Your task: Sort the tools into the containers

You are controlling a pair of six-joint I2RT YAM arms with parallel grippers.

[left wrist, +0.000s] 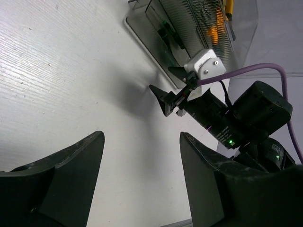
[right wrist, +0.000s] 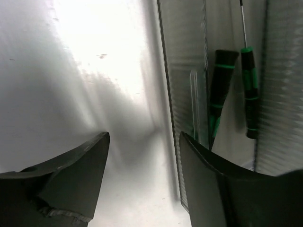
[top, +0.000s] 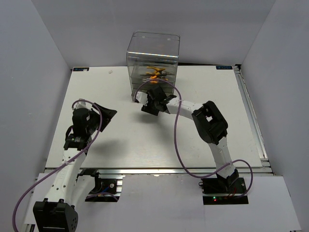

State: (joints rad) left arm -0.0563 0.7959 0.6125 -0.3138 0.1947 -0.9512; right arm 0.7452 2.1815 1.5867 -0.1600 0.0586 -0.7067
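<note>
The clear smoky-grey drawer box (top: pixel 153 62) stands at the back middle of the table. Orange-handled pliers (top: pixel 155 73) lie inside an upper drawer. In the right wrist view two black-green screwdrivers (right wrist: pixel 250 90) lie in a drawer just behind its ribbed front (right wrist: pixel 182 94). My right gripper (top: pixel 151 103) is open and empty, right at the box's lower front (right wrist: pixel 142 156). My left gripper (top: pixel 104 117) is open and empty over bare table at the left (left wrist: pixel 142 156). The left wrist view also shows the box (left wrist: pixel 199 28) and the right gripper (left wrist: pixel 177 97).
White walls enclose the table on three sides. A purple cable (top: pixel 176 126) loops off the right arm above the table's middle. A metal rail (top: pixel 251 116) runs along the table's right edge.
</note>
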